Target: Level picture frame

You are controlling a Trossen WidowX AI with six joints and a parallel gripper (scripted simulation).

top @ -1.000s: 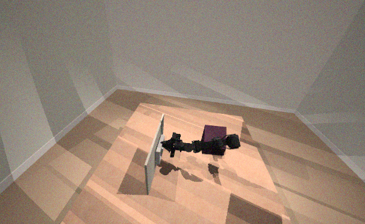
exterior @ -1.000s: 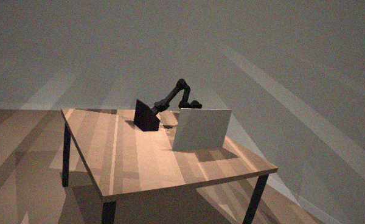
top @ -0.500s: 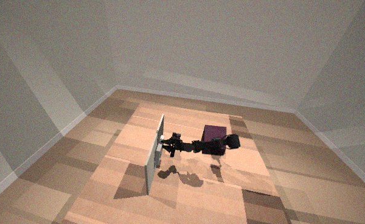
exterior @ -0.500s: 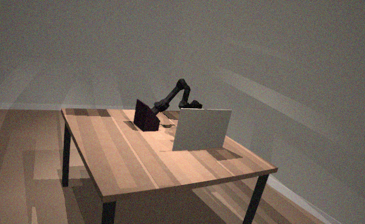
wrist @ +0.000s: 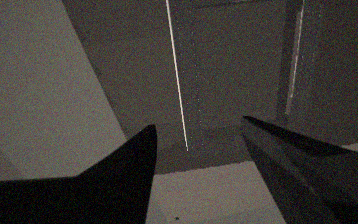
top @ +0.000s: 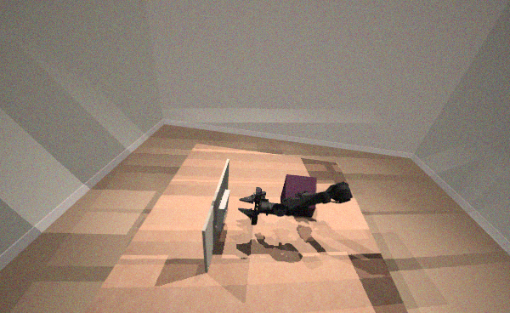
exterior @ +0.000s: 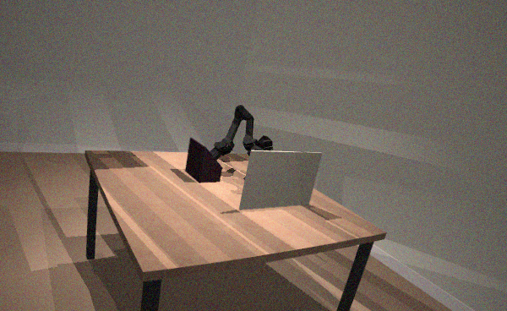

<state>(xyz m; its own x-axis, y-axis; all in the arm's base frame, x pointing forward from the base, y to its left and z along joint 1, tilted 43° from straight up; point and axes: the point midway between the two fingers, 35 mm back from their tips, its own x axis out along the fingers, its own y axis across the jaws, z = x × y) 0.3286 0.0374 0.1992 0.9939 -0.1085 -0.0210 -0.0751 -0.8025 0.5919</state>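
The picture frame (top: 224, 200) hangs on the front of the upright grey panel (top: 208, 242) (exterior: 282, 182). It is seen almost edge-on in the top view and is hidden behind the panel in the exterior view. In the wrist view the frame (wrist: 188, 75) is in deep shadow, with a thin bright side edge slanting down between the fingers. My gripper (top: 239, 204) (wrist: 198, 127) is open and empty, a short way in front of the frame and apart from it. Its fingertips are hidden in the exterior view. The screw is hidden, and I cannot tell how far the frame tilts.
A dark purple block (top: 300, 187) (exterior: 203, 162) stands on the wooden table (top: 181, 213) (exterior: 167, 220), beside the arm's rear part. The upright panel stands across the table in front of the arm. Shadows of the arm and panel fall on the table.
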